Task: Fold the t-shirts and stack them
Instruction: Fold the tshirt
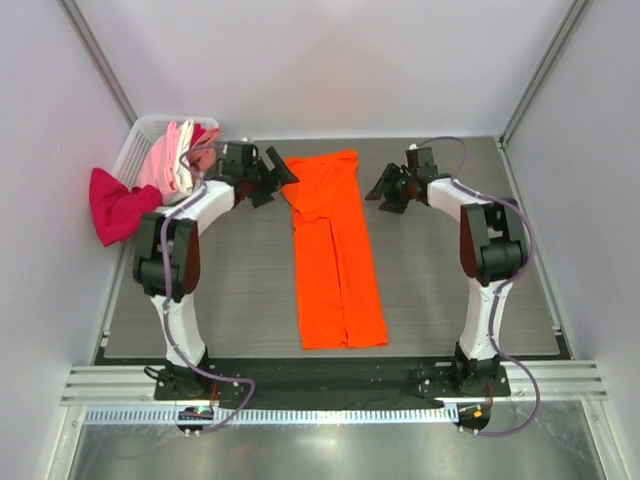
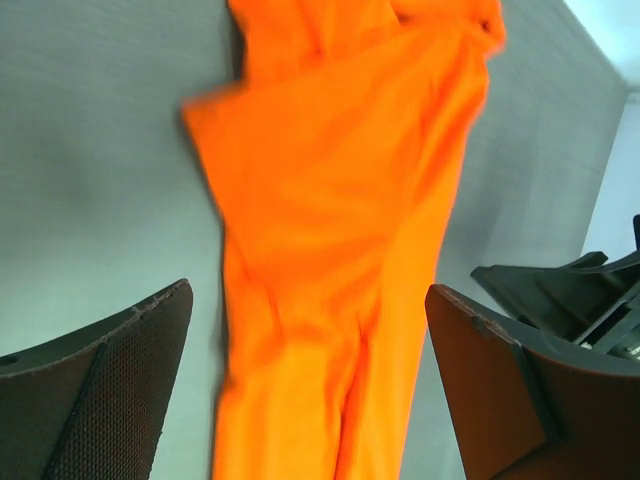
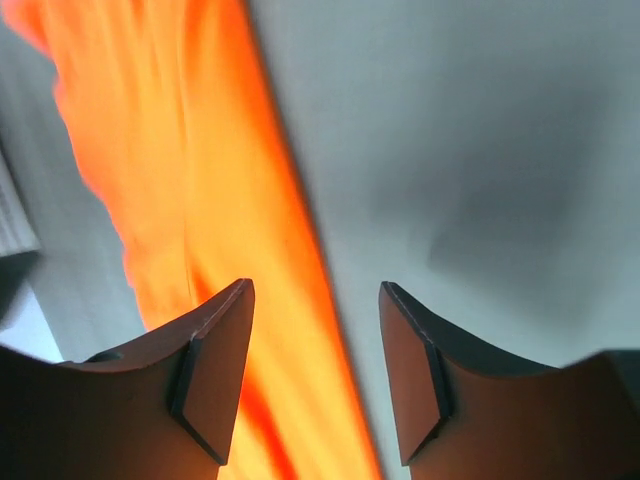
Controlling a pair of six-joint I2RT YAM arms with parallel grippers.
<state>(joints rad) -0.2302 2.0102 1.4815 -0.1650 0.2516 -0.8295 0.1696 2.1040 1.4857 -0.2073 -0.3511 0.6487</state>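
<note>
Orange t-shirt [image 1: 335,250], long folded strip

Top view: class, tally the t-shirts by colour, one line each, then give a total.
Orange t-shirt: 1
Magenta-red t-shirt: 1
Light pink t-shirt: 1
White t-shirt: 1
Salmon t-shirt: 1
Total: 5, as far as the bundle in the basket shows.
</note>
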